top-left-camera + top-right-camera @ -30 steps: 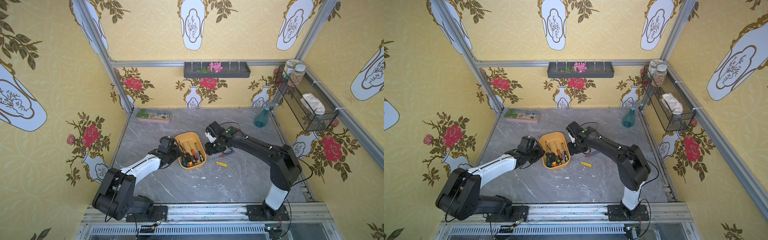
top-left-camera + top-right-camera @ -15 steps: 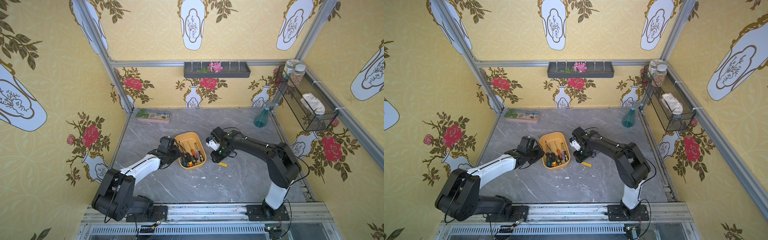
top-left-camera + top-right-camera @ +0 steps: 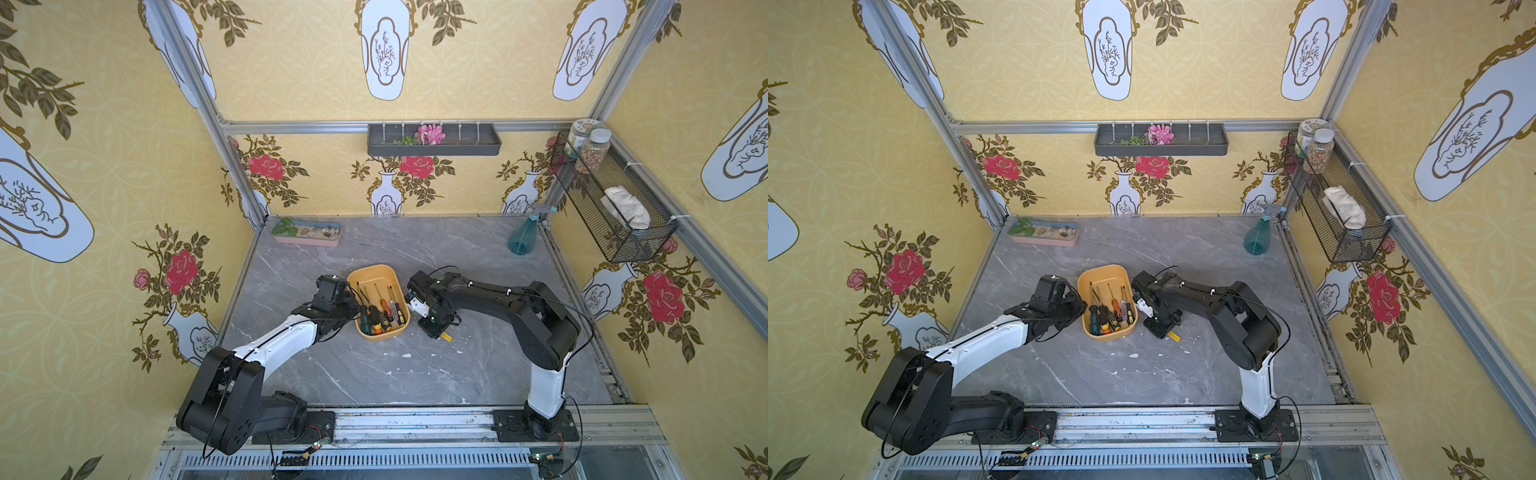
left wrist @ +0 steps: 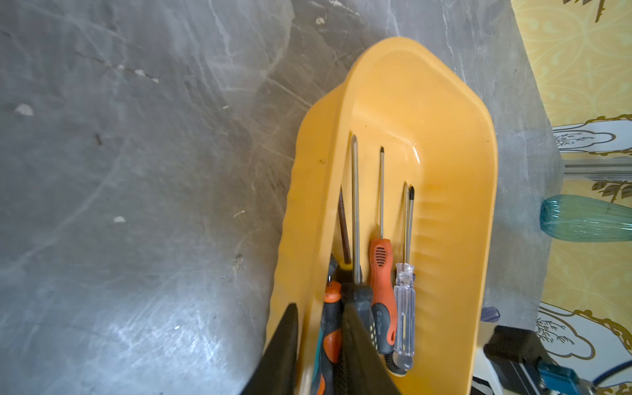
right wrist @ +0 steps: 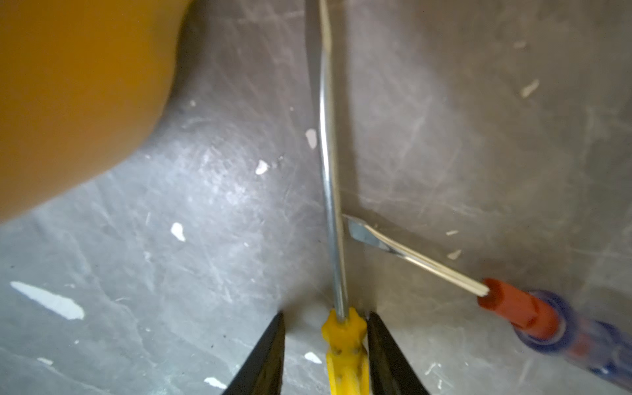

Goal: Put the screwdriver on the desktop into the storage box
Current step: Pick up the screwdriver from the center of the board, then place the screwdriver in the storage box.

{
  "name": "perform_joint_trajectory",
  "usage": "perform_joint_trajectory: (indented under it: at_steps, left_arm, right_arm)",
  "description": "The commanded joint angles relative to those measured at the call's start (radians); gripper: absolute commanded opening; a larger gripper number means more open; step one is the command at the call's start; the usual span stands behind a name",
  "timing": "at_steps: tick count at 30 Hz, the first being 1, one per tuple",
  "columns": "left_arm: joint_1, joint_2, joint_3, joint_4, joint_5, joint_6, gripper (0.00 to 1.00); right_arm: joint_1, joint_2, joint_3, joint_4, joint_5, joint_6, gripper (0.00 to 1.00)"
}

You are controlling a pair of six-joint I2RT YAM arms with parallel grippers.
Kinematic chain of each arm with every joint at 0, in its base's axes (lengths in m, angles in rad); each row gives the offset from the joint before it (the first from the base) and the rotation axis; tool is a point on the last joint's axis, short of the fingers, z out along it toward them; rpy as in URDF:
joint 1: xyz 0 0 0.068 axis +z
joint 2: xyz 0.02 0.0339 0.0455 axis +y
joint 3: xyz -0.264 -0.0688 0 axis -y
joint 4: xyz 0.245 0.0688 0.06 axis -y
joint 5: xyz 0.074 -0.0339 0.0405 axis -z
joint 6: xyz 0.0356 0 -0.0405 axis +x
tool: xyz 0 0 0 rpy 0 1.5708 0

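A yellow-handled screwdriver (image 5: 345, 349) lies on the grey desktop (image 3: 374, 374), its handle end showing in both top views (image 3: 446, 336) (image 3: 1176, 337). My right gripper (image 5: 326, 316) is down over it, open, one finger against the handle and a gap at the other. An orange-and-blue screwdriver (image 5: 519, 307) lies close by, its blade tip near the yellow one's shaft. The yellow-orange storage box (image 3: 376, 276) (image 4: 427, 119) holds several screwdrivers (image 3: 380, 311). My left gripper (image 4: 319, 307) (image 3: 353, 309) is shut on the box's near side wall, one finger inside, one outside.
A pink tray of pebbles (image 3: 306, 235) sits at the back left, a teal spray bottle (image 3: 521, 239) at the back right. A wire basket (image 3: 611, 208) hangs on the right wall, a dark tray (image 3: 432, 139) on the back wall. White chips dot the desktop.
My right gripper has come forward and down from beside the box to the yellow screwdriver, and its jaws have narrowed round the handle. The left arm has moved slightly to the left.
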Motion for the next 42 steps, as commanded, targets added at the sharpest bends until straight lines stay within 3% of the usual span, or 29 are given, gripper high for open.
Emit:
perform_joint_trajectory:
  at_steps: [1,15,20,27,32,42]
  left_arm:
    - [-0.001,-0.007,-0.012,0.024,0.008,-0.014,0.26]
    - [0.000,-0.049,-0.040,0.047,0.003,-0.038,0.28]
    - [0.000,-0.091,-0.060,0.058,-0.020,-0.058,0.32]
    - [0.000,-0.122,-0.085,0.065,-0.041,-0.080,0.38]
    - [0.000,-0.109,-0.085,0.059,-0.035,-0.086,0.39]
    - [0.000,-0.094,-0.072,0.002,-0.024,-0.085,0.39]
  right_arm:
    - [0.021,0.014,-0.009,-0.007,0.005,0.012,0.36]
    - [0.027,-0.080,-0.078,-0.009,-0.015,0.121,0.06]
    - [0.027,-0.165,-0.108,0.000,-0.077,0.227,0.00]
    - [0.032,-0.284,-0.116,-0.014,-0.112,0.408,0.00]
    - [0.095,-0.245,0.032,-0.018,-0.116,0.496,0.00]
    - [0.233,0.133,0.519,-0.085,-0.083,0.639,0.00]
